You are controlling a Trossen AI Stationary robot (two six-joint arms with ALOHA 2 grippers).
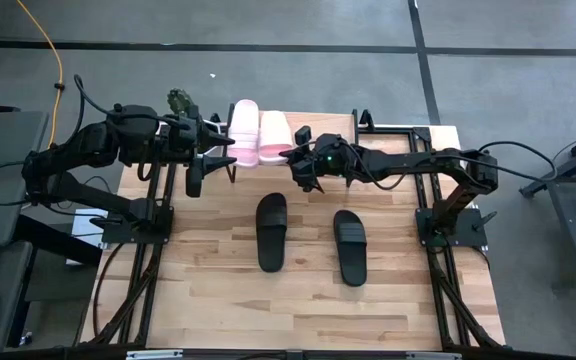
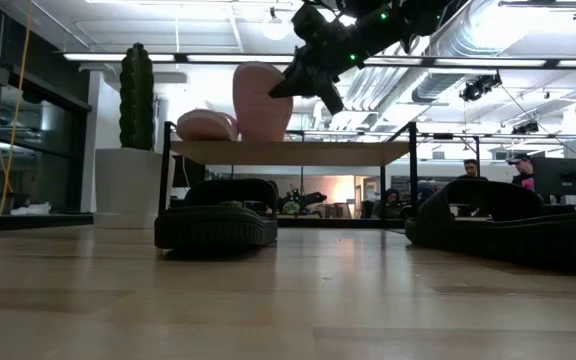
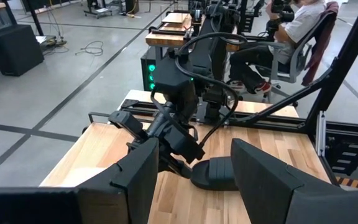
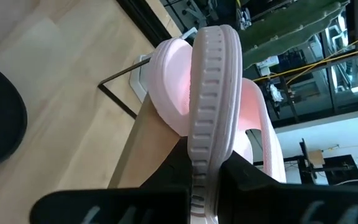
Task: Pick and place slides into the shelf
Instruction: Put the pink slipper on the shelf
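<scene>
Right gripper fingers pinch a pink slide upright on edge over the shelf; left gripper fingers open

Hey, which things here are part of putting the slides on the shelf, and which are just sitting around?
Job:
- two pale pink slides, second pinched by right gripper
- two black slides on the table
- wooden-topped shelf

Just there:
- tall green cactus in white pot
</scene>
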